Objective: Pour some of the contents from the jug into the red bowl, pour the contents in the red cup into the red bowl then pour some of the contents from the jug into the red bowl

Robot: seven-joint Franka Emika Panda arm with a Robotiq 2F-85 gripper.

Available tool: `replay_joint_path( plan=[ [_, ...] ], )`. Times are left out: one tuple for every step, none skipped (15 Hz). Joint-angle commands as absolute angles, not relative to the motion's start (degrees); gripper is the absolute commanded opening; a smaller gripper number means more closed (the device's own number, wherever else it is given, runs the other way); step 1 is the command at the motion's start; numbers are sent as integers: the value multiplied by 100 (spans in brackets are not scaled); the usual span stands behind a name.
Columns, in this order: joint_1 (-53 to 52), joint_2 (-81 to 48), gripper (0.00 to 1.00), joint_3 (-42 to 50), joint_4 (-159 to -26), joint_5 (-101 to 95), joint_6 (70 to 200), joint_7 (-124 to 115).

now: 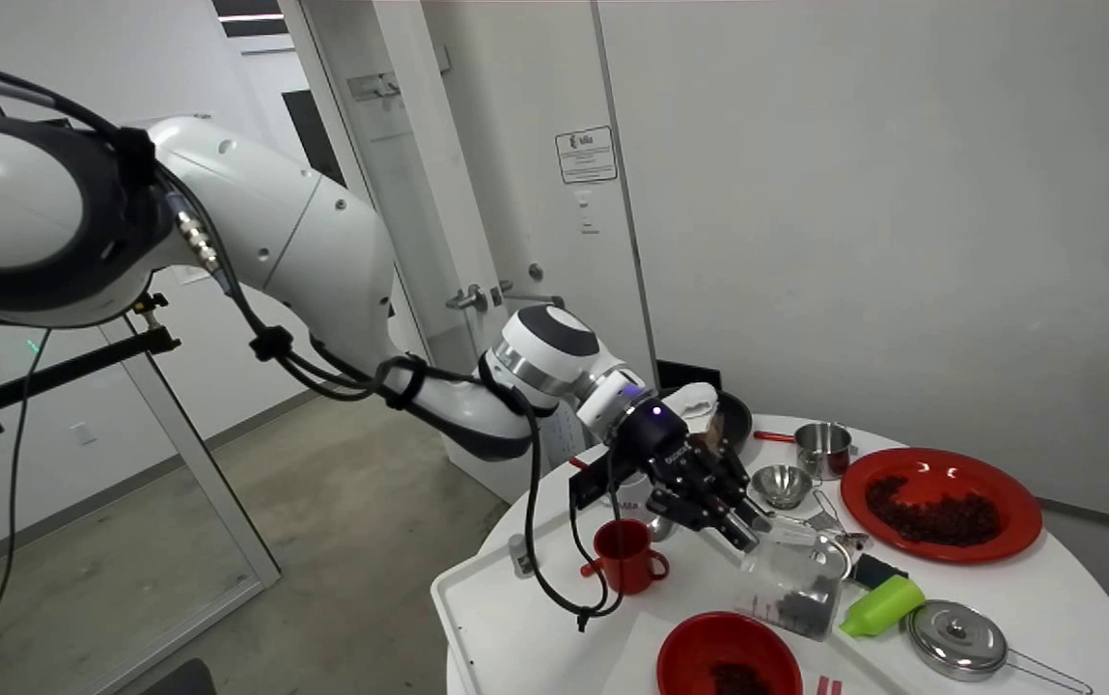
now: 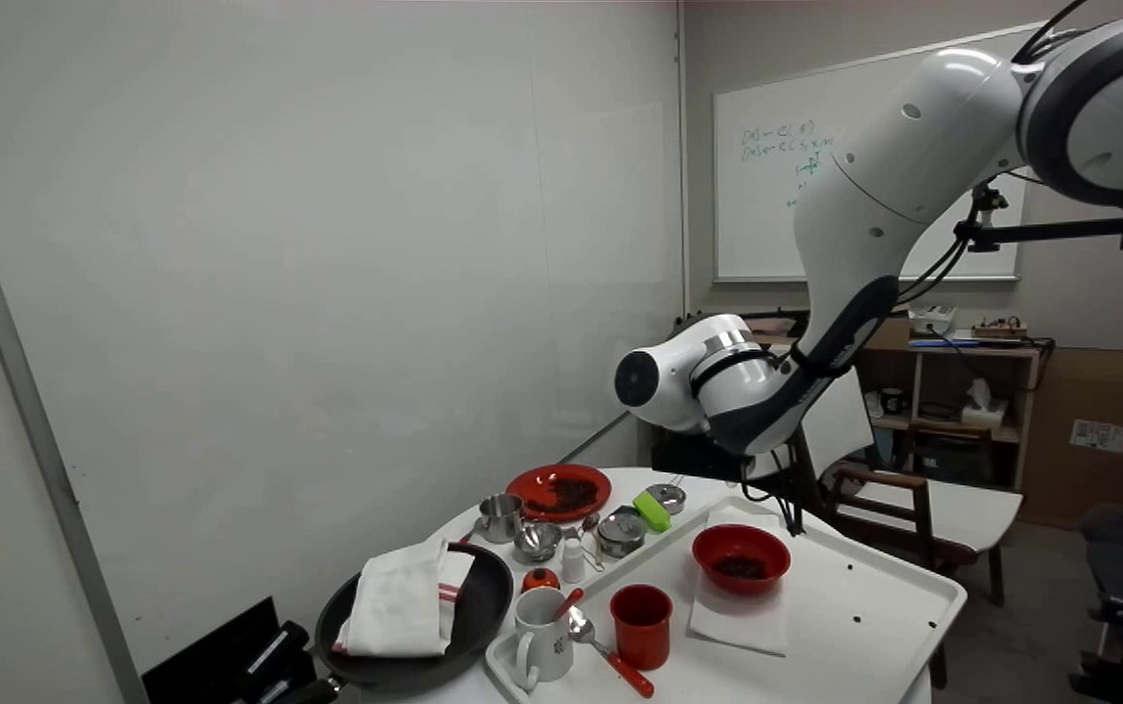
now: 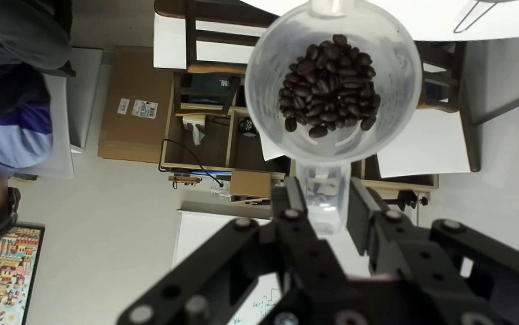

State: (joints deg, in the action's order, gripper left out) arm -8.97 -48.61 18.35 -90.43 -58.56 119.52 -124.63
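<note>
My gripper (image 1: pixel 749 533) is shut on the handle of the clear jug (image 1: pixel 774 571). In the wrist view the handle stands between the fingers (image 3: pixel 326 205), and the jug (image 3: pixel 266 90) holds dark beans. In an exterior view the jug is near the tray's edge, roughly upright with a slight tilt; its exact height is unclear. The red bowl (image 1: pixel 701 645) sits on a white cloth with some dark beans inside, also in an exterior view (image 2: pixel 714 550). The red cup (image 1: pixel 637 560) stands upright on the tray, also in an exterior view (image 2: pixel 641 631); its contents are hidden.
The white tray (image 2: pixel 844 665) bears a white mug (image 2: pixel 543 640) and a spoon (image 2: pixel 620 667). A large red dish (image 1: pixel 1017 512) with beans, a steel cup (image 1: pixel 822 449), a green item (image 1: pixel 882 606), a lidded steel pot (image 1: pixel 957 637) and a black pan (image 2: pixel 483 616) surround it.
</note>
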Motion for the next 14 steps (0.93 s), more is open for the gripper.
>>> replay_joint_path(
  plan=[
    [-743,-5016,10,1664,-8768,-6172,11607,-12791],
    [-718,-5045,10,1634,-8732,-6203,11508,-12820],
    [-702,-5099,10,1611,-8672,-6245,11402,-12839],
    [-685,-5144,10,1586,-8624,-6284,11310,-12850],
    [-672,-5215,10,1567,-8551,-6329,11203,-12861],
    [-658,-5269,10,1542,-8492,-6373,11111,-12853],
    [-650,-5323,9,1523,-8431,-6425,11019,-12843],
    [-641,-5380,9,1500,-8365,-6470,10929,-12816],
    [-642,-5438,10,1483,-8304,-6524,10826,-12801],
    [-638,-5489,9,1463,-8241,-6565,10725,-12783],
    [-646,-5548,9,1453,-8174,-6612,10600,-12776],
    [-643,-5594,9,1434,-8111,-6641,10483,-12780],
    [-655,-5642,9,1433,-8049,-6705,10369,-12777],
    [-659,-5689,9,1424,-7985,-6759,10254,-12766]
  ],
)
